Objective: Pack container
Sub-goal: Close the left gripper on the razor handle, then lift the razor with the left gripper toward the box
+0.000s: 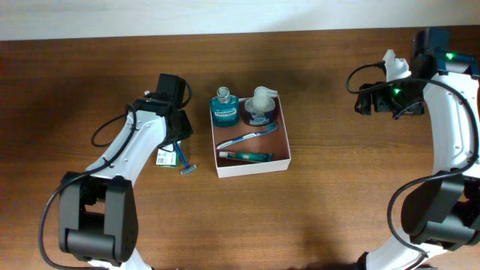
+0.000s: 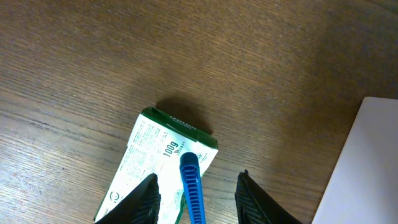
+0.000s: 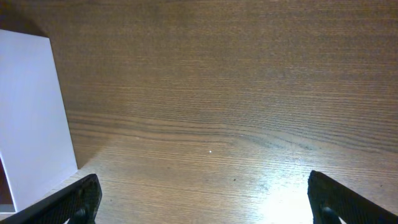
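Left gripper [image 2: 194, 198], part-spread, straddles a blue razor [image 2: 191, 186]; container [image 1: 252, 139] lies to its right.

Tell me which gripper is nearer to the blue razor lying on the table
Left. The left gripper hangs directly over the blue razor, fingers either side of its handle. The right gripper is far off, beyond the container.

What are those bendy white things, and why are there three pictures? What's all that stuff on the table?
They are two robot arms with pincher grippers. One picture looks down from above; the others come from a camera on each wrist. On the brown table sits a container holding two bottles, a toothbrush and a tube. The left gripper is part open, over a blue razor lying on a green-white packet. It doesn't grip it yet. The right gripper is wide open, holding nothing.
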Controlling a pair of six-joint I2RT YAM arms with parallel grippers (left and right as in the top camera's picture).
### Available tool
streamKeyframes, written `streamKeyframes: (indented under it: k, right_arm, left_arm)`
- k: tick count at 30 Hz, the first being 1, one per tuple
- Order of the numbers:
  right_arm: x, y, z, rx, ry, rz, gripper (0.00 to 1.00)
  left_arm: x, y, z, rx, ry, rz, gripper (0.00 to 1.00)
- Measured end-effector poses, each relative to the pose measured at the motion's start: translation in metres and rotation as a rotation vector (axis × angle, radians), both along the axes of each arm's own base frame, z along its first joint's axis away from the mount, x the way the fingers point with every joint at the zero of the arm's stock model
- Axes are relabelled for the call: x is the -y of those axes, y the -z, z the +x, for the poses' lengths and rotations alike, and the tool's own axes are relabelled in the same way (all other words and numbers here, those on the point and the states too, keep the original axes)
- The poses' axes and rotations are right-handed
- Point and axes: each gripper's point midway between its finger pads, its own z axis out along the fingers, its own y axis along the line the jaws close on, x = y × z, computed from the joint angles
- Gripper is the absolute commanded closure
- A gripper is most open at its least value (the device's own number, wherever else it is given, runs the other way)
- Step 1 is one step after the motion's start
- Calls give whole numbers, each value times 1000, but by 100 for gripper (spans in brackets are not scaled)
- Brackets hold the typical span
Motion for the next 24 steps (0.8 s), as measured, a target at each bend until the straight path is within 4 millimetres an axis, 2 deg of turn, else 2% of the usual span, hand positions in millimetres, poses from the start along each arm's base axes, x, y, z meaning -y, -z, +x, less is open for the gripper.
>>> streamKeyframes:
  k: [15,22,23,24]
  right_arm:
    - [0,0,0,0,0,0,2]
    - [0,0,0,0,1,0,1]
    - [0,0,0,0,1,0,2]
    - [0,0,0,0,0,0,2]
  left_arm:
    - [1,1,3,8,0,-2,60]
    - [0,27,-1,-58,0,12,60]
    - [0,30,-2,-66,0,14,62]
    - [-1,33,-3,-74,0,16,69]
